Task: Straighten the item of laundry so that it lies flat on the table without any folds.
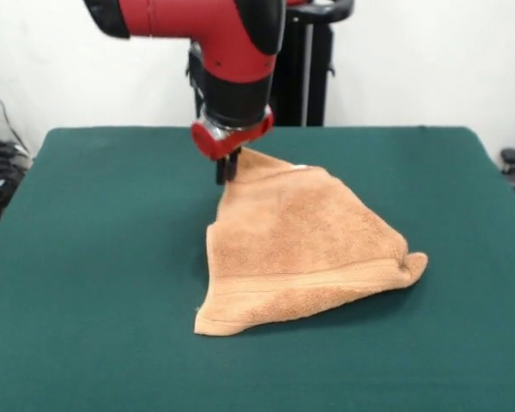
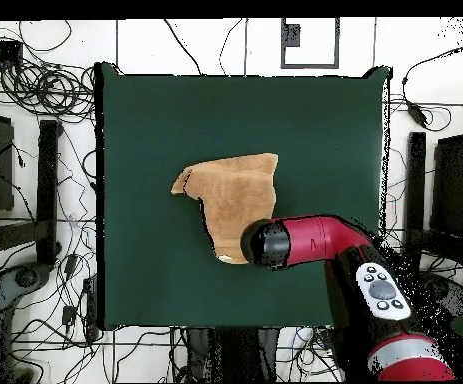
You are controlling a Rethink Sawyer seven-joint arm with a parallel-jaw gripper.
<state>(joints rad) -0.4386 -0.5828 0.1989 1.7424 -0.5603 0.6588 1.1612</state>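
Observation:
The orange-tan towel lies crumpled in a rough triangle on the dark green table. Its far corner is drawn up to a peak, and a woven band runs along its near edge. My gripper is at that raised far corner, its dark fingers close together on the cloth. A small white tag shows on the far edge. In the overhead view the towel sits near the middle of the table. There the red wrist covers the gripper and the held corner.
The pedestal and a black stand rise behind the table's far edge. Cables and dark equipment lie on the floor around the table. Green cloth shows on all sides of the towel.

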